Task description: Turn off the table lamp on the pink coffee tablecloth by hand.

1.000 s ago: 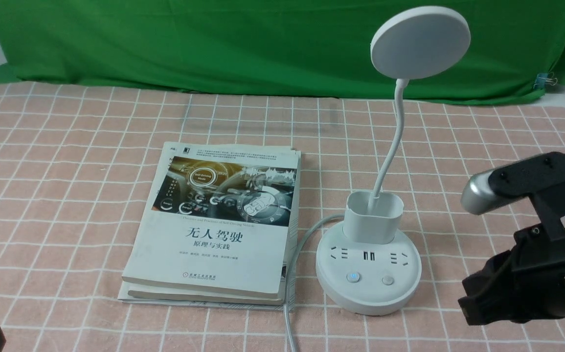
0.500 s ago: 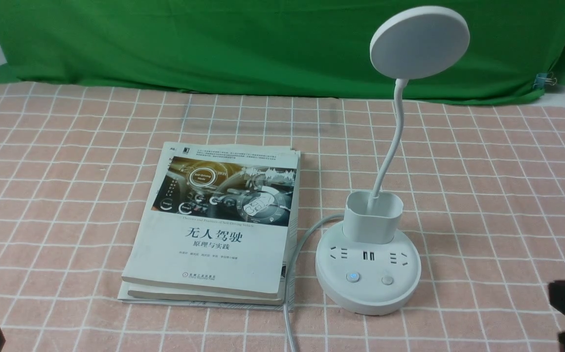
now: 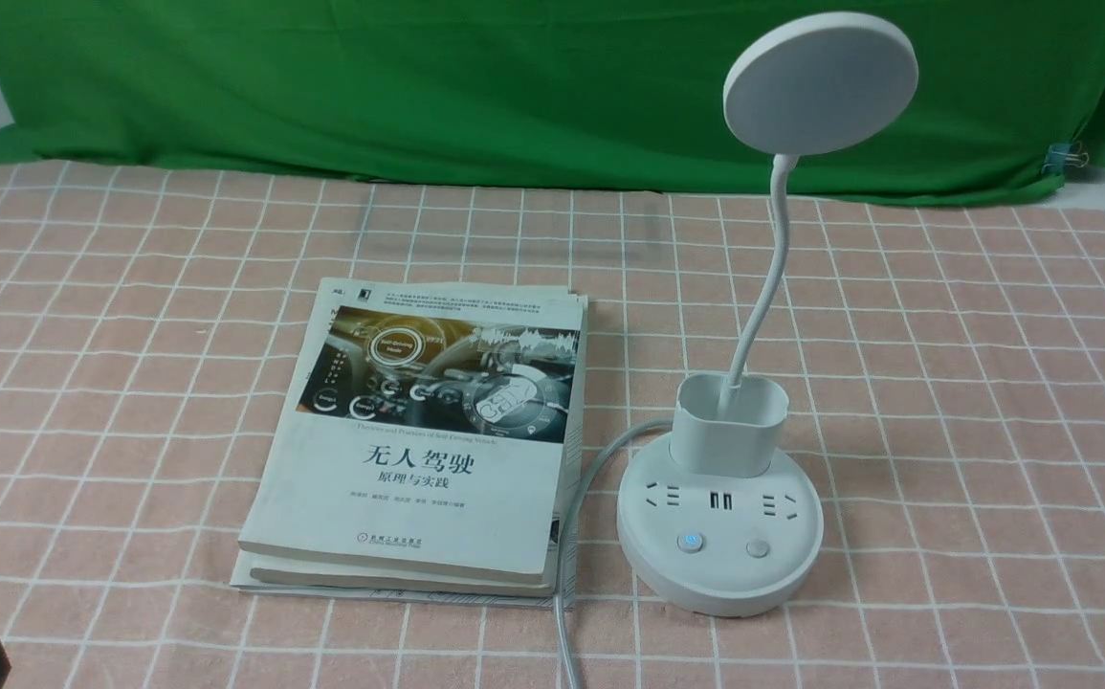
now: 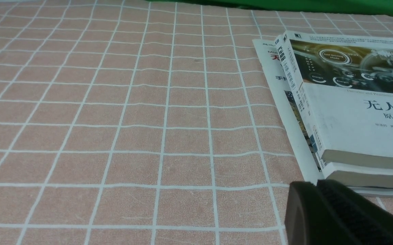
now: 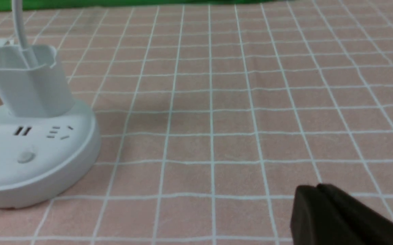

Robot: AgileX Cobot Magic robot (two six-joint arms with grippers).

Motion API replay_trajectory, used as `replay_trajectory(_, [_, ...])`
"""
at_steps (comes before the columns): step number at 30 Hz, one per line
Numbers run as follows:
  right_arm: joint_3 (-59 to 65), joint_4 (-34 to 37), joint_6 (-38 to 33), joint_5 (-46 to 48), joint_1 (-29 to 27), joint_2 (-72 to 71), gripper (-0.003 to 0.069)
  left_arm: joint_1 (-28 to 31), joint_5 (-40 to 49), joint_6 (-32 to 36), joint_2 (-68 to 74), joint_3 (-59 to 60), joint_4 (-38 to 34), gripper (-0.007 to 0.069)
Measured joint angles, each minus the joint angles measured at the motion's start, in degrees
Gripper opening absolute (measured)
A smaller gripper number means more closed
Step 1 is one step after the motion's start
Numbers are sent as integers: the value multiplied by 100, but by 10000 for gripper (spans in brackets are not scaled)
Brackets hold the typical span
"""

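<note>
Front view: the table lamp (image 3: 719, 531) stands on the pink coffee tablecloth (image 3: 973, 402) at about four o'clock from centre, smooth round base, bendy neck, flat disc head. Bare gridded cloth spreads toward three o'clock. At nine o'clock, just beside, lie stacked books (image 3: 428, 440). Both grippers' fingers appear pressed together, left (image 4: 322, 204), right (image 5: 322, 207).

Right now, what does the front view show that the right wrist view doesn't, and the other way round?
Only the front view shows the table lamp's disc head, the whole stack of books and the lamp's cord. Only the right wrist view shows the right claw, near the cloth and apart from the lamp. Both show the table lamp, its two buttons, and the pink coffee tablecloth.
</note>
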Motion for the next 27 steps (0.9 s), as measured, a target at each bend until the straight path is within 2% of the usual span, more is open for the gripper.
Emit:
replay_trajectory(14, [0, 5, -623, 83, 0, -135, 36, 0, 5, 0, 0, 0, 0, 6])
replay_trajectory(27, [0, 10, -623, 96, 0, -135, 43, 0, 5, 0, 0, 0, 0, 6])
